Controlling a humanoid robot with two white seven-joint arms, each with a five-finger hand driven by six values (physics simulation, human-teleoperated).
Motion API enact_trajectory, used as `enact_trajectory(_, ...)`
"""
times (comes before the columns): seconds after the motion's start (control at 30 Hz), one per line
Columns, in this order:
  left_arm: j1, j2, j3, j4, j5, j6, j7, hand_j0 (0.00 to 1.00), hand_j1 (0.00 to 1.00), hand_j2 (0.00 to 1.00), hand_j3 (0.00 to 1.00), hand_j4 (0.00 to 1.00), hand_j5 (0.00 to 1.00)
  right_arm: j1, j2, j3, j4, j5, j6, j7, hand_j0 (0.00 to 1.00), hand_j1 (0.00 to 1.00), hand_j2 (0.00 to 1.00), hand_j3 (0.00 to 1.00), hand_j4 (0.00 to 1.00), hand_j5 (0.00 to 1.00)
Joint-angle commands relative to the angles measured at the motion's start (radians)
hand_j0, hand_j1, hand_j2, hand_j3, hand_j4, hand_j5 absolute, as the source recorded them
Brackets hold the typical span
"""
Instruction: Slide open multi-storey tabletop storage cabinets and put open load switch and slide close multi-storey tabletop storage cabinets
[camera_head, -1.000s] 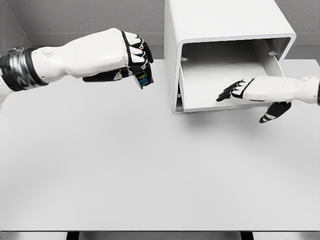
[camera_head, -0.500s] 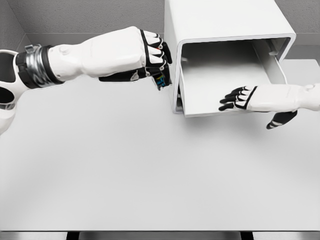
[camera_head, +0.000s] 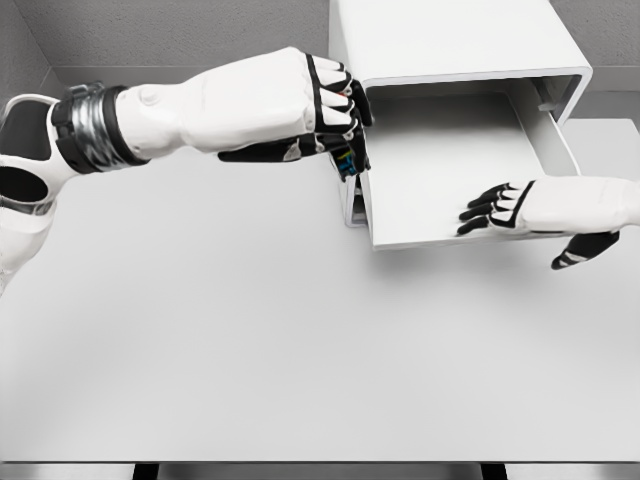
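My left hand (camera_head: 325, 115), upper centre of frame, clenched round switch (camera_head: 347, 163); switch sits at drawer's (camera_head: 430, 215) left rim, open tray just to its right. Right hand (camera_head: 510, 208), fingers loose, rests on drawer front edge. Left clearly nearer for drop.

A: Which non-task items are visible?
B: A white table (camera_head: 250, 340) with a flat, plain top. Behind it, a grey textured wall (camera_head: 180, 30); dark legs show at the near edge.
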Motion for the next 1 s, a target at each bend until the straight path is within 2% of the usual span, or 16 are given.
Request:
enact_trajectory(0.0,-0.002,-0.022,-0.007,0.000,0.002,0.004,0.001,0.42,0.42,0.42,0.42,0.42,0.42,0.000,-0.014,-0.004,-0.003,-0.007,0.002,-0.012,1.00,1.00,1.00,1.00,1.00,1.00)
enact_trajectory(0.13,-0.017,-0.039,-0.024,0.000,-0.002,0.004,0.001,0.41,0.41,0.41,0.41,0.41,0.41,0.000,-0.020,-0.007,-0.007,-0.010,0.002,-0.015,1.00,1.00,1.00,1.00,1.00,1.00)
enact_trajectory(0.2,-0.021,-0.056,-0.026,0.000,-0.004,0.004,0.001,0.41,0.41,0.41,0.41,0.41,0.41,-0.002,-0.061,-0.024,-0.007,-0.011,0.002,-0.055,1.00,1.00,1.00,1.00,1.00,1.00)
enact_trajectory(0.27,-0.021,-0.058,-0.026,0.000,-0.004,0.004,-0.001,0.41,0.41,0.41,0.41,0.41,0.41,-0.002,-0.115,-0.050,-0.006,-0.068,0.002,-0.055,1.00,1.00,1.00,1.00,1.00,1.00)
enact_trajectory(0.4,-0.025,-0.068,-0.030,0.000,-0.005,0.004,-0.001,0.40,0.40,0.40,0.40,0.40,0.40,0.000,-0.158,-0.078,-0.003,-0.116,0.002,-0.055,1.00,1.00,1.00,1.00,1.00,1.00)
enact_trajectory(0.57,-0.029,-0.127,-0.033,0.009,-0.048,0.004,-0.002,0.40,0.40,0.40,0.40,0.40,0.40,-0.002,-0.166,-0.079,0.000,-0.117,0.002,-0.052,1.00,1.00,1.00,1.00,1.00,1.00)
enact_trajectory(0.67,-0.031,-0.154,-0.062,0.029,-0.088,0.004,-0.002,0.40,0.40,0.40,0.40,0.40,0.40,-0.002,-0.184,-0.092,0.003,-0.114,0.002,-0.045,1.00,1.00,1.00,1.00,1.00,1.00)
enact_trajectory(0.77,-0.032,-0.188,-0.075,0.064,-0.133,0.004,-0.002,0.40,0.40,0.40,0.40,0.40,0.40,0.002,-0.206,-0.093,0.062,-0.111,0.002,-0.052,1.00,1.00,1.00,1.00,1.00,1.00)
enact_trajectory(0.97,-0.044,-0.217,-0.076,0.110,-0.148,0.004,-0.004,0.40,0.40,0.40,0.40,0.40,0.40,0.006,-0.204,-0.090,0.137,-0.108,0.002,-0.054,1.00,1.00,1.00,1.00,1.00,1.00)
